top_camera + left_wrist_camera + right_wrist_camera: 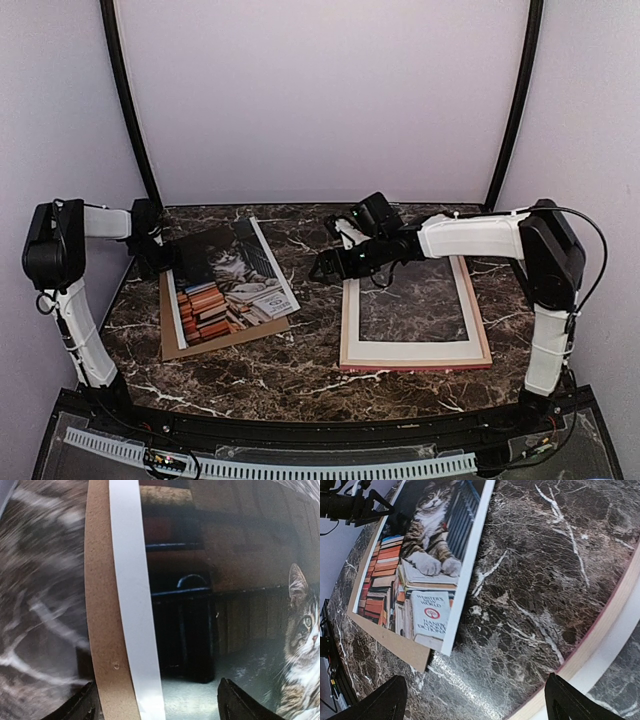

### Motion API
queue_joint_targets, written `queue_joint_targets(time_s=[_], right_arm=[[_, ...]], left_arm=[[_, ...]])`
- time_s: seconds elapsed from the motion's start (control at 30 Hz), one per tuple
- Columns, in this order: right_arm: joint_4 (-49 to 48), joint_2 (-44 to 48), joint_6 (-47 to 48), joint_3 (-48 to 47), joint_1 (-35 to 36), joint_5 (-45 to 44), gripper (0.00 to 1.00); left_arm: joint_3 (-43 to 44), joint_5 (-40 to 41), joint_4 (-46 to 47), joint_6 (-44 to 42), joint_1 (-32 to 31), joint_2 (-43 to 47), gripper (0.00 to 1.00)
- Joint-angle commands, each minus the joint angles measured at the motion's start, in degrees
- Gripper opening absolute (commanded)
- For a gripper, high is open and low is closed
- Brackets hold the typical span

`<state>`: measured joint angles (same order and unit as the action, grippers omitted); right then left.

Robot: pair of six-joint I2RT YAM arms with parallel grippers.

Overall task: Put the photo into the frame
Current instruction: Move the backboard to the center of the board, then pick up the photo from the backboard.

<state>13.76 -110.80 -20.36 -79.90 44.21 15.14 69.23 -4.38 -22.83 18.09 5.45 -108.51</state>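
The photo [225,285], a tabby cat over stacked orange books with a white border, lies on the left of the table on a brown backing board [205,343]. My left gripper [160,255] stands open low over the photo's far left corner. In the left wrist view its dark fingertips [239,705] straddle the photo's white border [131,605] and the board's edge [100,605]. The frame [414,366], pink with pale wood sides, lies flat on the right with marble showing through it. My right gripper [325,265] hangs open over bare marble between the photo [420,555] and the frame [590,645].
A white band [410,350] lies inside the frame's rim. The backing board [395,642] sticks out past the photo's near corner. My left gripper [350,507] shows at the right wrist view's top left. Grey walls and two black posts [130,110] close the table's back.
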Motion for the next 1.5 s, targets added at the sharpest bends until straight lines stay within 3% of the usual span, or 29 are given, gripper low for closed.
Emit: queue_joint_targets(time_s=[0.0, 0.17, 0.37, 0.53, 0.67, 1.07, 1.47], right_arm=[[-0.7, -3.6, -2.4, -3.4, 1.5, -0.8, 0.96], [0.7, -7.3, -6.1, -5.6, 1.6, -1.2, 0.91], [0.6, -9.7, -9.8, -4.7, 1.5, 0.1, 0.83], [-0.9, -10.5, -11.8, -3.3, 1.5, 1.5, 0.79], [-1.6, -10.9, -13.4, -2.2, 1.5, 2.1, 0.77], [-4.9, -11.6, -17.5, 0.8, 1.6, 5.1, 0.72], [-8.0, -13.5, -21.0, 1.7, 1.6, 8.6, 0.66]], left_arm=[[5.4, 0.6, -4.5, -5.5, -7.3, -6.2, 0.82], [8.6, 2.7, -5.3, -6.3, -11.4, -7.7, 0.82], [6.6, 2.8, -2.4, -4.0, -12.1, -2.2, 0.82], [1.0, 0.9, 1.5, -1.4, -12.4, 5.8, 0.94], [-2.9, -1.4, 3.4, 0.6, -13.6, 10.0, 0.97], [-15.0, -5.3, 7.4, 8.4, -16.0, 17.4, 0.96], [-20.8, -8.0, 10.8, 10.7, -16.3, 17.3, 0.94]])
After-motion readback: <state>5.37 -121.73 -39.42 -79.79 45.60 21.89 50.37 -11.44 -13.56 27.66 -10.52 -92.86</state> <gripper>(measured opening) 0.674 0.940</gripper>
